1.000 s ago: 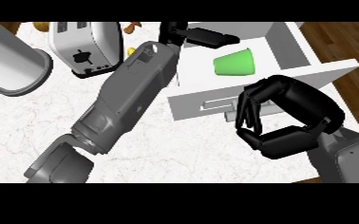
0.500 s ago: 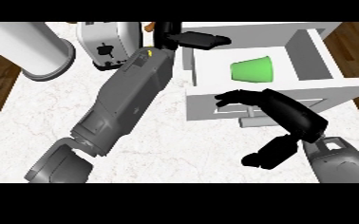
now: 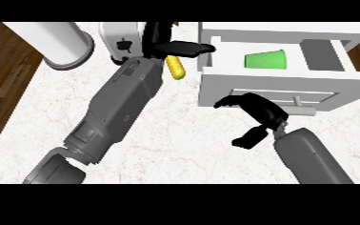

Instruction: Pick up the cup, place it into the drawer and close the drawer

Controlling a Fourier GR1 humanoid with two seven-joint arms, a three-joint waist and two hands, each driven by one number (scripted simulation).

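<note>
Right hand (image 3: pixel 262 117) has dropped lower, fingers apart; cup (image 3: pixel 265 60) lies sideways in drawer (image 3: pixel 211 83).

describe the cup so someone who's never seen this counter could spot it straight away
Find the white drawer standing open at the right side of the marbled counter, above the robot's right hand. Inside it, near the middle, the cup lies on its side. It is the only bright green thing there; the corn cob outside the drawer's left wall is yellow.
</note>
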